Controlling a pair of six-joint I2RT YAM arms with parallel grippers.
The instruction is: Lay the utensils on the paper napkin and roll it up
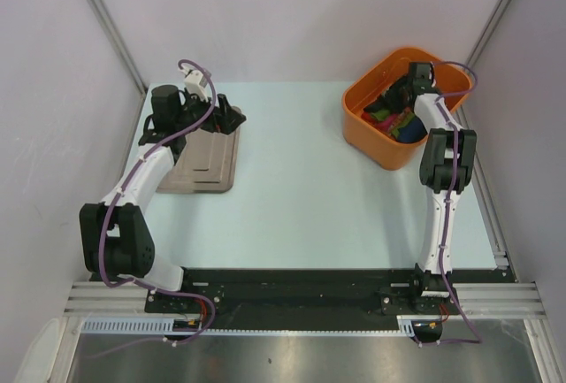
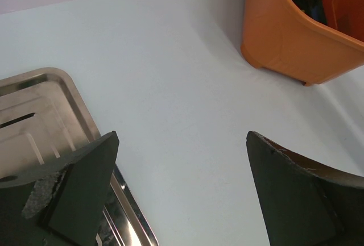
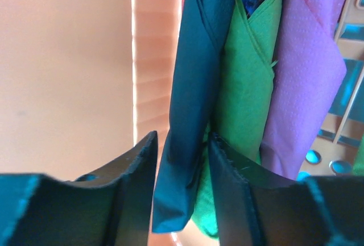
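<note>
My right gripper [image 1: 398,93] reaches down into the orange bin [image 1: 358,131]. In the right wrist view its jaws [image 3: 182,138] stand apart around a dark rolled paper napkin [image 3: 193,75]. The roll lies against the right finger [image 3: 239,183], and a gap shows beside the left finger. The utensils are hidden from view. My left gripper [image 1: 232,118] hovers wide open at the right edge of the steel tray [image 1: 199,171]. In the left wrist view bare table and the tray's edge lie between its fingers [image 2: 182,138].
Green [image 3: 244,87] and pink [image 3: 307,81] rolled napkins lie next to the dark roll inside the bin, whose orange wall [image 3: 62,75] is close on the left. The bin [image 2: 278,36] stands at the table's far right. The tray [image 2: 62,95] lies far left.
</note>
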